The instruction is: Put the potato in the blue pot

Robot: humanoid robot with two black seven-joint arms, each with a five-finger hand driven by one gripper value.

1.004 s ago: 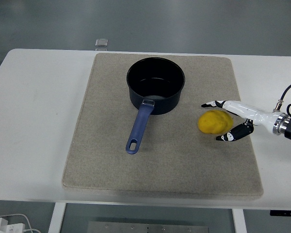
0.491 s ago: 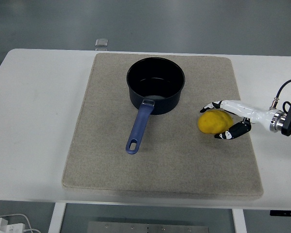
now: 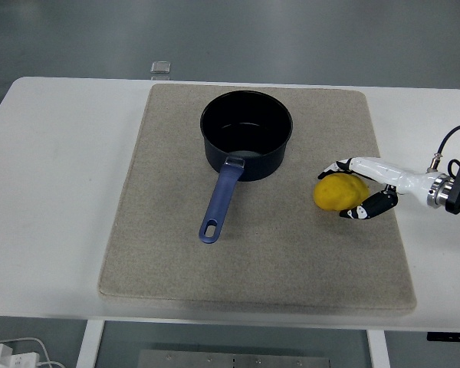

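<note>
The lumpy yellow potato (image 3: 340,192) lies on the beige felt mat (image 3: 161,245), toward its right edge, right of and slightly nearer than the dark blue metal pot (image 3: 246,135) with its long blue handle. The right hand (image 3: 363,190) reaches in from the table's right edge, fingers (image 3: 366,211) curled around the potato's right side; whether the grip has fully closed I cannot tell. The potato's long axis runs roughly left-right, pointing at the hand. The pot lies to the upper left.

right arm — I see it reaching in low from the right edge, wrist level | right hand (image 3: 358,190) — white-backed, fingers (image 3: 339,165) curled inward, thumb below, fingertips pointing left | left arm — not visible to me
</note>
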